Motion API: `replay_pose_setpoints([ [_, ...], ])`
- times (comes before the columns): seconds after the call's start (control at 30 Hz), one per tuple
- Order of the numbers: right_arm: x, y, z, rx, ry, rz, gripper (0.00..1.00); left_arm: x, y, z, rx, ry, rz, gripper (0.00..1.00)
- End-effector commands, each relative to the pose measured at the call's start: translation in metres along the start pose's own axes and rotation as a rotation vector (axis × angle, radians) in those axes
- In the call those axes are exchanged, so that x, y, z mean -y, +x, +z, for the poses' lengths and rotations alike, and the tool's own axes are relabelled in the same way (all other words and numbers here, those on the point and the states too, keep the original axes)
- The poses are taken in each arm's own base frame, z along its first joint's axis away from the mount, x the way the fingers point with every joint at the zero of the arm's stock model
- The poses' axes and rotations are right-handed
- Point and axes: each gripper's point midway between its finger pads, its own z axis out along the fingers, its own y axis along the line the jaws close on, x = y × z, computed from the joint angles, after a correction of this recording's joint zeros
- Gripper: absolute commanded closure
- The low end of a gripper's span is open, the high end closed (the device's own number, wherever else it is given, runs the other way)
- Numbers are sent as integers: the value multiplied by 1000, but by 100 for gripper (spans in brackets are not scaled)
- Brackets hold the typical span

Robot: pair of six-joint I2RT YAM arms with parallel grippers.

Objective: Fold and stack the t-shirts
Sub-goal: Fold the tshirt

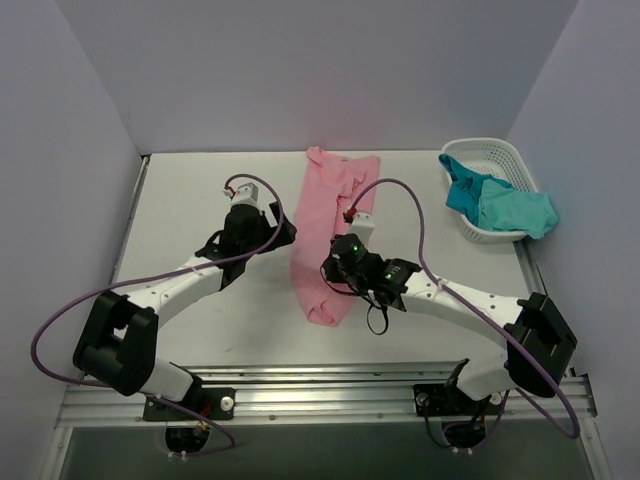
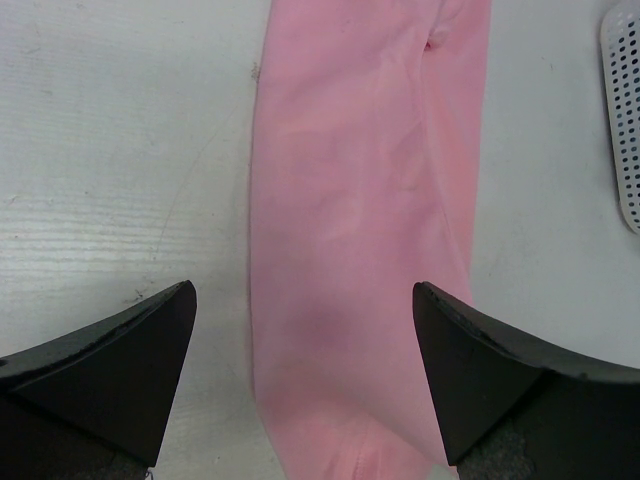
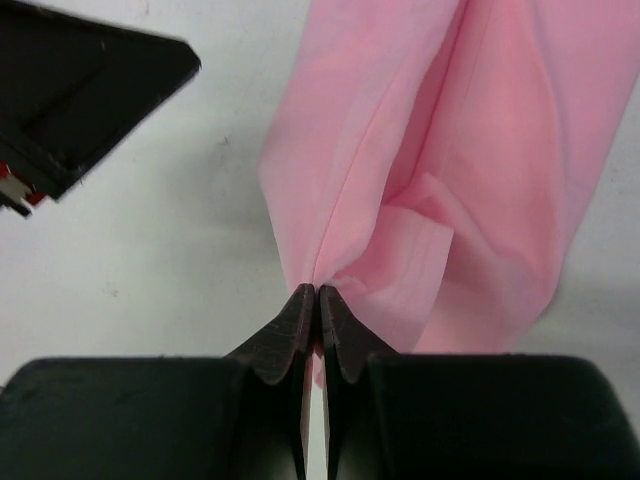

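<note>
Pink t-shirt point(image 1: 335, 195) fabric is pinched at a fold in my right gripper point(image 3: 317, 303), its jaws pressed together. From there the long strip runs straight ahead. My left gripper point(image 2: 303, 292) hovers spread above its middle.

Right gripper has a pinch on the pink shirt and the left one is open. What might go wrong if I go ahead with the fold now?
1. The right gripper is shut on only a small bunch at the edge of the pink t-shirt. The fabric may slip out, or one layer may lift and undo the lengthwise fold.
2. The left gripper hangs open over the strip and holds nothing. Pulled from one point, the shirt will likely skew or bunch.
</note>
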Motion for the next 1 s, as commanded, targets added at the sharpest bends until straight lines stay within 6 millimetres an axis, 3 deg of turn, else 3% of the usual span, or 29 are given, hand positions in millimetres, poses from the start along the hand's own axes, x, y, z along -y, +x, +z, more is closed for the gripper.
replay_pose_setpoints([
  [0.0,4,21,-15,-30,14,20,100,18,-15,6,41,54,-12,2],
  [0.17,-8,42,-30,-56,-34,75,100,20,-13,11,34,55,-10,2],
  [0.33,-11,81,-48,-79,-39,67,100,21,-14,13,32,52,-4,2],
  [0.53,37,134,-44,-142,88,61,100,17,-9,16,21,45,-1,2],
  [0.63,43,155,-43,-170,97,74,100,17,-7,17,14,43,1,2],
  [0.67,48,162,-44,-175,110,67,95,18,-7,16,14,43,1,2],
  [0.7,48,169,-47,-183,112,72,78,18,-8,16,16,44,2,2],
  [0.77,51,174,-48,-172,126,65,54,20,-8,14,16,46,4,2],
  [0.8,54,179,-51,-177,140,46,25,20,-7,14,17,46,3,2],
  [0.83,57,180,-51,-168,156,46,15,21,-7,13,15,46,4,2],
  [0.9,57,182,-54,-172,165,28,8,23,-6,11,14,49,3,2],
  [0.97,58,180,-56,-157,179,14,8,25,-6,7,17,50,4,1],
])
